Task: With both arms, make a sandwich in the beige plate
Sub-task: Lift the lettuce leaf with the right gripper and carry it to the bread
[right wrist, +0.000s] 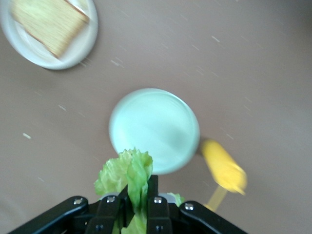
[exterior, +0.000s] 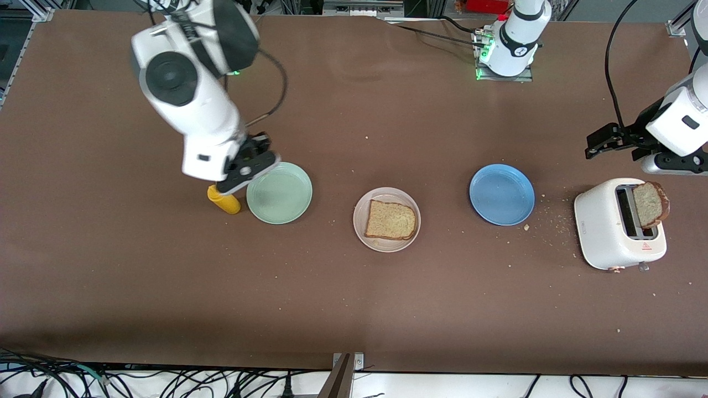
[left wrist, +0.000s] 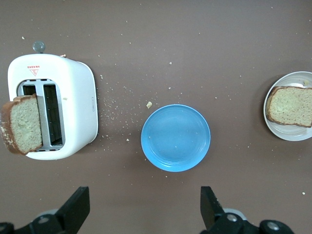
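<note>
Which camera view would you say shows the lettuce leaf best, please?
The right wrist view: the lettuce leaf sits pinched in the right gripper above the mint-green plate. The front view hides it under the arm; the left wrist view misses it.

A matte brown tabletop (exterior: 354, 309) fills nearly the whole front view, its surface evenly lit, with pale crumbs (exterior: 553, 221) scattered toward three o'clock. Along the six o'clock edge runs a strip of white floor (exterior: 442, 387) crossed by loose black cables (exterior: 166, 381), thickest toward seven o'clock. A grey metal bracket (exterior: 344, 376) juts from the tabletop's edge at six o'clock. At twelve o'clock, grey metal framing (exterior: 359, 6) borders the tabletop.
</note>
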You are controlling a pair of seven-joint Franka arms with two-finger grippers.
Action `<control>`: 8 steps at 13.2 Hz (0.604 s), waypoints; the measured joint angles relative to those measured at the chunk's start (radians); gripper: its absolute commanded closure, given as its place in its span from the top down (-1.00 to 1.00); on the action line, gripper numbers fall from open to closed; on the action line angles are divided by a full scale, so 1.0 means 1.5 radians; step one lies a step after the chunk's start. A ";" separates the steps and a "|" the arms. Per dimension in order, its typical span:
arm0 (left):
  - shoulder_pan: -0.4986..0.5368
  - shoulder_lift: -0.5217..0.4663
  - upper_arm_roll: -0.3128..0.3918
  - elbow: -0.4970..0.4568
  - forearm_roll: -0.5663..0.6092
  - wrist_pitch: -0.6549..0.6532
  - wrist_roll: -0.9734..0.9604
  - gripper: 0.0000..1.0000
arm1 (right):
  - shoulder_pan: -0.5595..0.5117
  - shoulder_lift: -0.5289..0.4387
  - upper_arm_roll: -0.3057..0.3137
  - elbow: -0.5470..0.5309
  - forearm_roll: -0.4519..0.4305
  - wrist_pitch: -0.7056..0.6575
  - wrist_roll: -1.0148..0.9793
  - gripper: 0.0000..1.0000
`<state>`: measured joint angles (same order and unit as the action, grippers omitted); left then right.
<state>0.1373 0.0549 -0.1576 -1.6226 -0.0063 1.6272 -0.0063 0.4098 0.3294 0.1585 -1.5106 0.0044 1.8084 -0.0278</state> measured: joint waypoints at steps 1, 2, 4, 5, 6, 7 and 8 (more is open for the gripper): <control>0.000 0.000 0.000 0.000 0.000 0.000 0.000 1.00 | 0.020 0.013 0.003 -0.001 0.017 0.031 0.023 -1.00; 0.000 0.000 0.000 0.000 0.000 0.000 0.000 1.00 | 0.038 0.029 0.004 -0.001 0.036 0.066 0.043 -1.00; 0.000 0.000 0.000 0.000 0.000 0.000 0.000 1.00 | 0.063 0.069 0.006 -0.002 0.071 0.149 0.078 -1.00; 0.000 0.000 0.000 0.000 0.000 0.000 0.000 1.00 | 0.072 0.092 0.009 -0.004 0.089 0.196 0.097 -1.00; 0.000 0.000 0.000 0.000 0.000 0.000 0.000 1.00 | 0.083 0.118 0.013 -0.005 0.105 0.250 0.118 -1.00; 0.000 0.000 0.000 0.000 0.000 0.000 0.000 1.00 | 0.095 0.144 0.016 -0.005 0.115 0.305 0.139 -1.00; 0.000 0.000 0.000 0.000 0.000 0.000 0.000 1.00 | 0.107 0.169 0.017 -0.006 0.123 0.358 0.159 -1.00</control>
<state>0.1373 0.0549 -0.1576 -1.6225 -0.0063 1.6272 -0.0063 0.5707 0.5829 0.1840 -1.5191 0.1886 2.3451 0.2108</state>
